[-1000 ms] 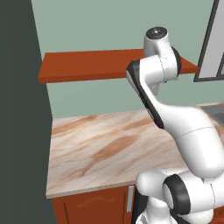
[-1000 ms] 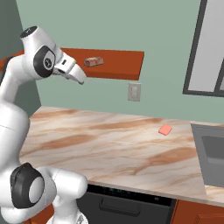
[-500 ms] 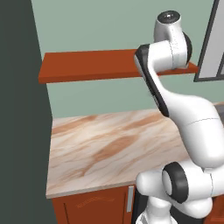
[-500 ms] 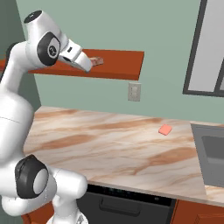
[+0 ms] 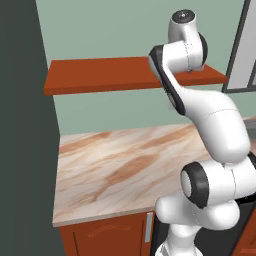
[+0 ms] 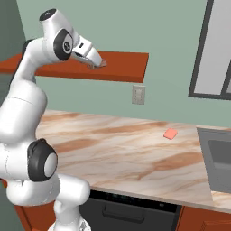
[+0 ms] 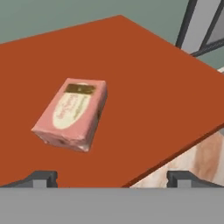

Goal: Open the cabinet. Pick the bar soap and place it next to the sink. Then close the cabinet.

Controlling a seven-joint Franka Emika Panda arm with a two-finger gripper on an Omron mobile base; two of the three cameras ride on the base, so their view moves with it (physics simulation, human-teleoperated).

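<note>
A small flat coral-pink block lies on the marble counter (image 6: 117, 153) a short way left of the grey sink (image 6: 215, 155). My gripper (image 6: 96, 62) is up at the red-brown shelf board (image 6: 122, 65), close to the soap. In the hand view the gripper (image 7: 113, 178) is open, its two dark fingertips (image 7: 43, 177) spread wide with nothing between them. Just ahead of them the bar soap, a pink pack with a cream label (image 7: 72, 113), lies flat on the shelf (image 7: 144, 70). In the left base view my own arm hides the hand.
A tall dark panel (image 5: 25, 125) stands along the left side of the counter. A white wall outlet (image 6: 138, 94) sits under the shelf's right end. A dark-framed window (image 6: 212, 49) is at the right. The counter's front edge overhangs red-brown cabinet fronts (image 5: 110, 235).
The arm has risen and swung right along the shelf, bringing the hand up over the board to the pink pack. The soap has stayed on the shelf.
</note>
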